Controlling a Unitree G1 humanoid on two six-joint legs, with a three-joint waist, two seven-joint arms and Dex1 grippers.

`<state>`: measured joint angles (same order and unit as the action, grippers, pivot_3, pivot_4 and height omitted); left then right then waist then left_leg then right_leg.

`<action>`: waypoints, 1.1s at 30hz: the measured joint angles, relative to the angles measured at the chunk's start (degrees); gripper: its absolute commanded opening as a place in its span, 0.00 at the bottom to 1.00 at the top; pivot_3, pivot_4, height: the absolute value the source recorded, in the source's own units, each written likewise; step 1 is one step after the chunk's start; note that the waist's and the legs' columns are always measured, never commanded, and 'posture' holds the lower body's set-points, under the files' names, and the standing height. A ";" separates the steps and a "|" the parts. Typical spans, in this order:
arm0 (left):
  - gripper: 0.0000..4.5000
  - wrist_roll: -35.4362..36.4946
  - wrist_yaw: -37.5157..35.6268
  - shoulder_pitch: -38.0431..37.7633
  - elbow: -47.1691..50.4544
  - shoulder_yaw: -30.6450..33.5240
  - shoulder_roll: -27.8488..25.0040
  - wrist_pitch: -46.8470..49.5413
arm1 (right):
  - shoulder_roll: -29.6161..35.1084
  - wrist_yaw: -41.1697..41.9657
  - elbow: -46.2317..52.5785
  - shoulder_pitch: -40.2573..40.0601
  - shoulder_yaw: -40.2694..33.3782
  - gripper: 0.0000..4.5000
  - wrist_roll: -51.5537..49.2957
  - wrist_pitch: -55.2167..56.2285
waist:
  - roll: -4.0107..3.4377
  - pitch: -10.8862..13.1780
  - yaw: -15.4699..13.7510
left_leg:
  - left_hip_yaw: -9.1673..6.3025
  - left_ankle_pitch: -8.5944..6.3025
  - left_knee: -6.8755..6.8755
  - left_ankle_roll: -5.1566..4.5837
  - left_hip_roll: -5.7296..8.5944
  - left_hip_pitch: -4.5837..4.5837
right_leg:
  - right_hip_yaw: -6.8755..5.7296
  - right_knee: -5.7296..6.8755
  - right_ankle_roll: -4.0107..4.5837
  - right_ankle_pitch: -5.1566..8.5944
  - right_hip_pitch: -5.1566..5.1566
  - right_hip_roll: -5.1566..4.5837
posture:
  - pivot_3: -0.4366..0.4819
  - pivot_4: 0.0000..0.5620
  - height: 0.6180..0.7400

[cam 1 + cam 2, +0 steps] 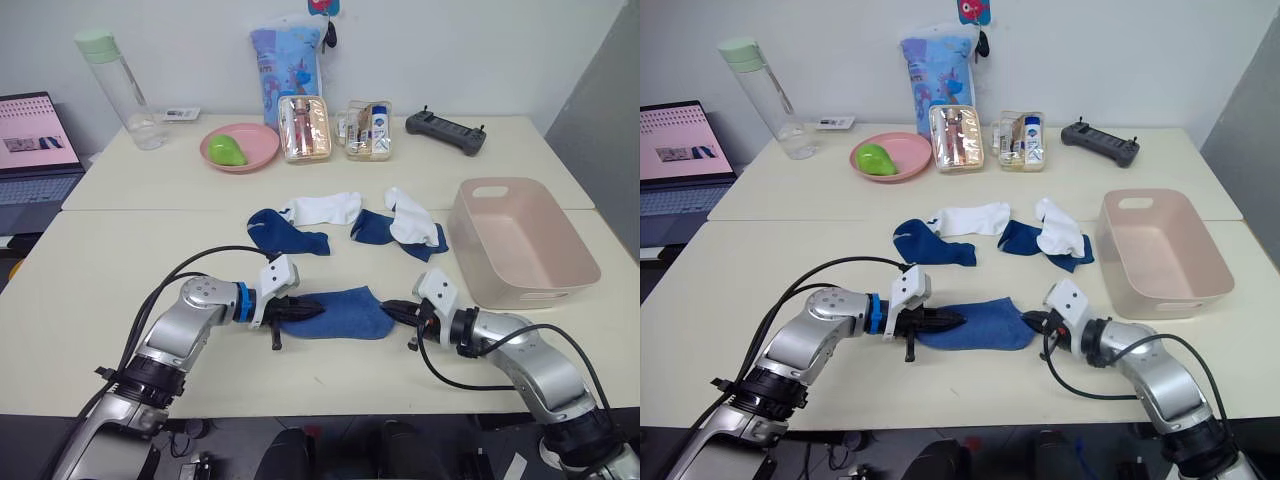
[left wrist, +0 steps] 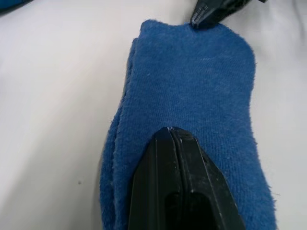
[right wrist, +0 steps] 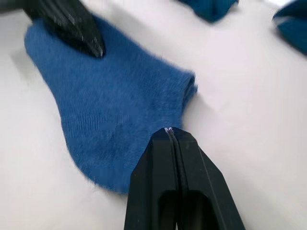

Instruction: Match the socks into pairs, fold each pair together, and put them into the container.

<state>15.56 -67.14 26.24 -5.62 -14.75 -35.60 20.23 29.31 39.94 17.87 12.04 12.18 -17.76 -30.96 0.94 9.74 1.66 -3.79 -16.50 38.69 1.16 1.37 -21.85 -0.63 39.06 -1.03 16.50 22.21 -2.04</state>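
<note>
On the cream table [image 1: 120, 260], the pale pink rectangular plastic tub [image 1: 522, 240] with slot handles stands at the robot's right, nothing inside it. Left of the tub, toward the table's middle, loose socks lie in a row: a dark blue ankle sock [image 1: 285, 235] with a white ankle sock [image 1: 325, 209] overlapping its upper edge, then a second white sock [image 1: 411, 220] draped over another blue sock [image 1: 372, 228] nearest the tub. Nearer the robot than that row, and also left of the tub, lies a flat royal blue sock bundle [image 1: 340, 312], its layered edges visible in the left wrist view. The left gripper [image 1: 290, 309] rests on the bundle's end farther from the tub, fingers pressed together with no gap. The right gripper [image 1: 404, 313] sits at the bundle's tub-side end, its fingers likewise closed tight, the tip touching the fabric edge.
</note>
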 measured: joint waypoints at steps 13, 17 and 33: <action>0.00 -4.50 1.83 2.25 -5.48 -1.12 2.70 -2.73 | -3.18 -3.69 -5.99 5.27 6.17 0.01 7.63 -1.37 | 0.00 -0.01 -0.33 | 0.02 0.00 0.01 0.00 0.05 -0.05 | 0.02 -0.05 0.00 0.00 0.03 -0.04 | 0.48 0.27 0.94; 0.00 -5.07 1.74 2.25 -5.81 -1.11 2.73 -3.71 | -1.53 -3.63 -5.47 4.39 5.26 0.01 8.15 -0.84 | 0.02 -0.03 -0.30 | 0.02 0.00 0.04 0.00 0.05 0.00 | 0.02 -0.04 -0.03 -0.01 -0.03 -0.04 | 0.48 0.27 0.94; 0.00 -5.35 -3.71 2.50 -1.57 -0.88 1.74 -6.45 | 0.84 -3.90 7.62 -2.47 -9.52 0.28 -3.86 -11.93 | 0.02 0.01 -0.14 | 0.01 0.00 0.02 -0.01 0.03 -0.08 | 0.02 -0.04 -0.03 -0.01 0.03 -0.02 | 0.48 0.27 0.94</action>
<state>10.22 -70.84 28.75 -7.19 -15.63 -33.87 13.78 30.16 36.04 25.48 9.57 2.66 -21.62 -42.89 0.95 9.75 1.52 -3.78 -16.51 38.71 1.15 1.40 -21.92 -0.61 39.02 -1.05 16.49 22.25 -2.06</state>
